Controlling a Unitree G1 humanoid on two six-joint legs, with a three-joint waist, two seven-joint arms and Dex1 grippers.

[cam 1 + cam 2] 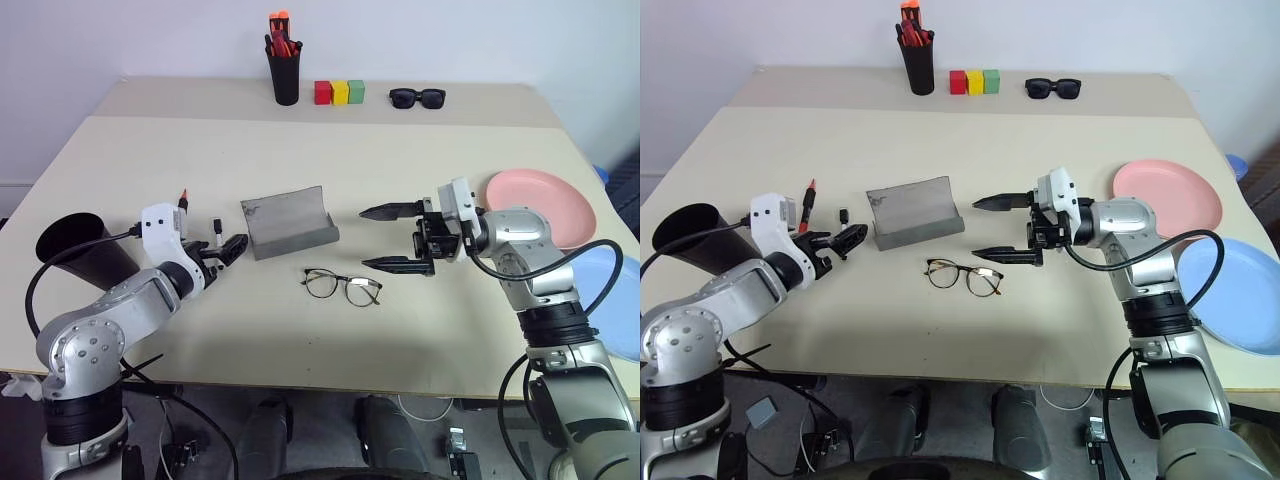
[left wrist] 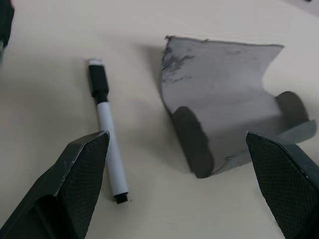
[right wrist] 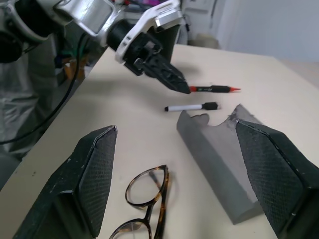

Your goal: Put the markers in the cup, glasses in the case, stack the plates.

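The left gripper (image 1: 222, 250) hangs over the table (image 1: 150, 160) at about eight o'clock from the table's middle, its two black fingers spread wide with nothing between them; its tips point toward the grey case (image 1: 288, 222), which lies open just beyond them, near the table's middle; the white-bodied marker (image 2: 107, 128) lies on the table between that gripper and the case, and the red marker (image 3: 214, 89) lies just beside it, on the side away from the case, at nine o'clock from the case; the black cup (image 1: 82, 247) sits near the table's edge at nine o'clock, behind the left arm. The right gripper (image 1: 392, 238) hovers at three o'clock from the case, its fingers parted wide and holding nothing, pointing across toward the left side; the wire-framed glasses (image 1: 342, 285) lie folded on the table at five o'clock from the case, just below and near the lower right fingertip, apart from it. The pink plate (image 1: 545, 205) rests at three o'clock near the table's right edge; the blue plate (image 1: 1240, 290) lies at four o'clock, close beside it, partly behind the right arm. At twelve o'clock along the far edge stand a pen holder (image 1: 284, 70) with orange-red pens, three coloured blocks (image 1: 339, 92) and black sunglasses (image 1: 417, 97).
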